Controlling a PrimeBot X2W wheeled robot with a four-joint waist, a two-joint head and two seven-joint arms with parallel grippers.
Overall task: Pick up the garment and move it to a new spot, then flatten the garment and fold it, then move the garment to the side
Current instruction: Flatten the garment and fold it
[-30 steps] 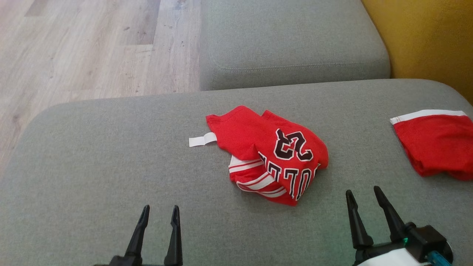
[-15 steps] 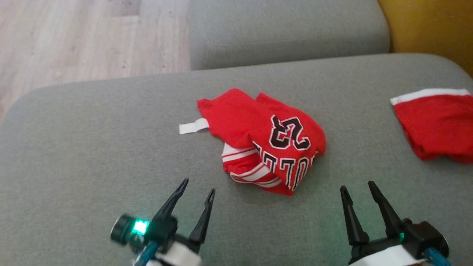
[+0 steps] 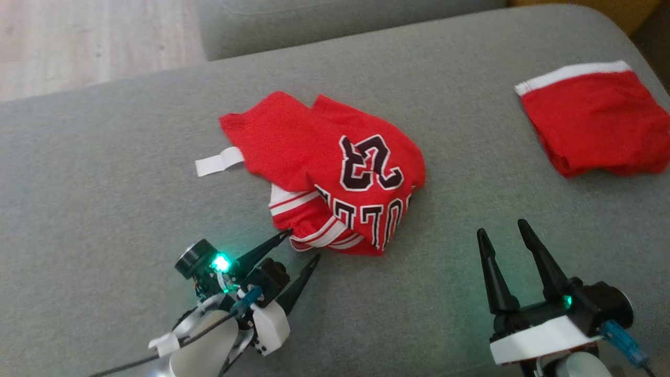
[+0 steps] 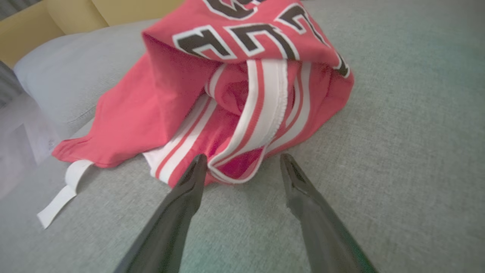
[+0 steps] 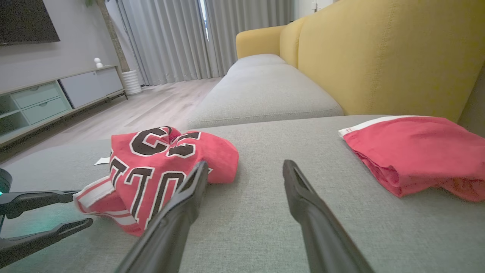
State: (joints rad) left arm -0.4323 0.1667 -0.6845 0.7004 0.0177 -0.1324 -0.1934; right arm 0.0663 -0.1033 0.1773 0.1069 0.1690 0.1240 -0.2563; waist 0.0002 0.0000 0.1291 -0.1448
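The garment (image 3: 335, 167) is a crumpled red jersey with black-and-white lettering and white-striped trim, bunched in the middle of the grey cushion (image 3: 104, 173). My left gripper (image 3: 303, 245) stands open, its fingertips right at the jersey's striped near edge. In the left wrist view that striped trim (image 4: 242, 151) lies just ahead of and between the open fingers (image 4: 189, 185). My right gripper (image 3: 500, 228) is open over bare cushion, to the right of the jersey and apart from it. The right wrist view has the jersey (image 5: 159, 170) to the left of my open right gripper (image 5: 244, 167).
A second red garment with a white band (image 3: 591, 125) lies folded at the cushion's right end, also seen as a red pile (image 5: 413, 151) in the right wrist view. A white tag (image 3: 217, 161) sticks out left of the jersey. Another grey cushion (image 3: 314, 21), yellow sofa back (image 5: 379, 57) and wood floor (image 3: 78, 42) lie beyond.
The head camera has tilted down and closer. My left gripper has moved down and reached forward and rightward to the jersey's striped edge. The right gripper stays open beside it.
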